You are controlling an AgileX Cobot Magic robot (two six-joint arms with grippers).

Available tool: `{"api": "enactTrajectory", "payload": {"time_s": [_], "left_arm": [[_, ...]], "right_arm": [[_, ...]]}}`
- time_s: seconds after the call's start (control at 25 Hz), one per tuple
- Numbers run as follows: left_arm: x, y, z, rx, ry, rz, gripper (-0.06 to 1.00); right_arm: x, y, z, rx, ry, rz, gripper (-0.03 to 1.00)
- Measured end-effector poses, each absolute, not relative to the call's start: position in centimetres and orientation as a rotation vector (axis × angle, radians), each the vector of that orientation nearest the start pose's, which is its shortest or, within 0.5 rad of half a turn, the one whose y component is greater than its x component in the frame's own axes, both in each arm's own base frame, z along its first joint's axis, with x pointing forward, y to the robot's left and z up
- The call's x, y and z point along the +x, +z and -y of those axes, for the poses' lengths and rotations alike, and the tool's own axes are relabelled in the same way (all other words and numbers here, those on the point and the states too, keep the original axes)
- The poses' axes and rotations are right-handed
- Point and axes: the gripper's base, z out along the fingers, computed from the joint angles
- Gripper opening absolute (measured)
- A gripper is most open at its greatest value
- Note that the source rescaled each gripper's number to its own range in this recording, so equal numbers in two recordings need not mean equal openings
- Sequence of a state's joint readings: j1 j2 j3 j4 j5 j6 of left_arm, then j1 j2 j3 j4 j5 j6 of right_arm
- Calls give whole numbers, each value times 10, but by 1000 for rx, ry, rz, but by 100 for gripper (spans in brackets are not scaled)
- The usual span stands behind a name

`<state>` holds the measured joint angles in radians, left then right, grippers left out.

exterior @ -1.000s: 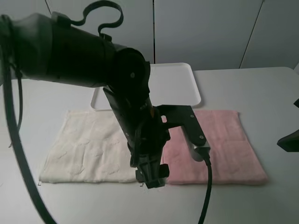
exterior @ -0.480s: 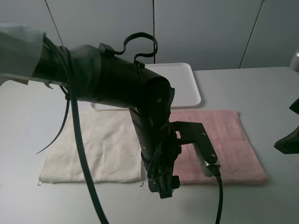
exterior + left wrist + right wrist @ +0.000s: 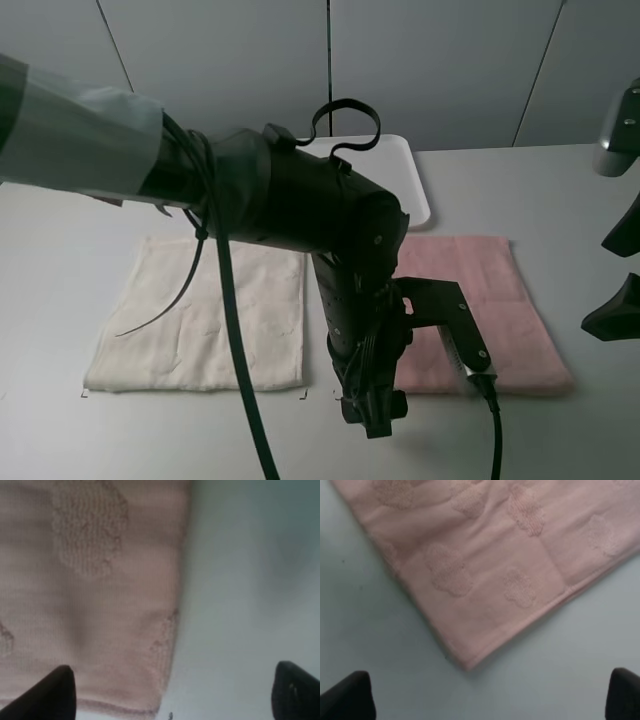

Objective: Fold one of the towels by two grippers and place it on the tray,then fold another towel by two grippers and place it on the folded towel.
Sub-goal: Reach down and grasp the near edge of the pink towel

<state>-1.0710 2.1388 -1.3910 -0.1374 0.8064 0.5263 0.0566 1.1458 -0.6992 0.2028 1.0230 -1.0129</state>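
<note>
Pink towel (image 3: pixel 500 300) flat on pale table (image 3: pixel 560 190) | left tool (image 3: pixel 180 692), right tool (image 3: pixel 492 692) both released | grey panelled wall (image 3: pixel 440 60)

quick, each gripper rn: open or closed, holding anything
Left gripper: open, holding nothing, over the pink towel edge.
Right gripper: open, holding nothing, over a corner of that towel.

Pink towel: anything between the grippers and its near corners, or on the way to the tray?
Nothing visible. Both wrist views show only bare table beside the near corners of the pink towel, with the left gripper and right gripper open above them. The tray lies just behind; its visible part is bare.
</note>
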Motion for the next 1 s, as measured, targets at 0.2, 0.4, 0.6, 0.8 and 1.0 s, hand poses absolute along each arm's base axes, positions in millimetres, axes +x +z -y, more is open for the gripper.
{"api": "enactTrajectory", "payload": {"time_s": [0.2, 0.4, 0.6, 0.8, 1.0], "left_arm": [[185, 103, 359, 2133, -142, -2246, 99], [187, 99, 362, 2130, -125, -2252, 99], [188, 98, 363, 2124, -123, -2254, 99], [188, 99, 363, 2123, -124, -2253, 99], [188, 99, 363, 2118, -124, -2257, 99]], "right_arm": [[177, 229, -26, -1422, 129, -2557, 100], [175, 214, -25, -1536, 150, -2535, 100], [171, 189, -25, -1618, 180, -2523, 100], [169, 171, -25, -1747, 196, -2479, 100], [171, 156, -38, -1958, 162, -2367, 100]]}}
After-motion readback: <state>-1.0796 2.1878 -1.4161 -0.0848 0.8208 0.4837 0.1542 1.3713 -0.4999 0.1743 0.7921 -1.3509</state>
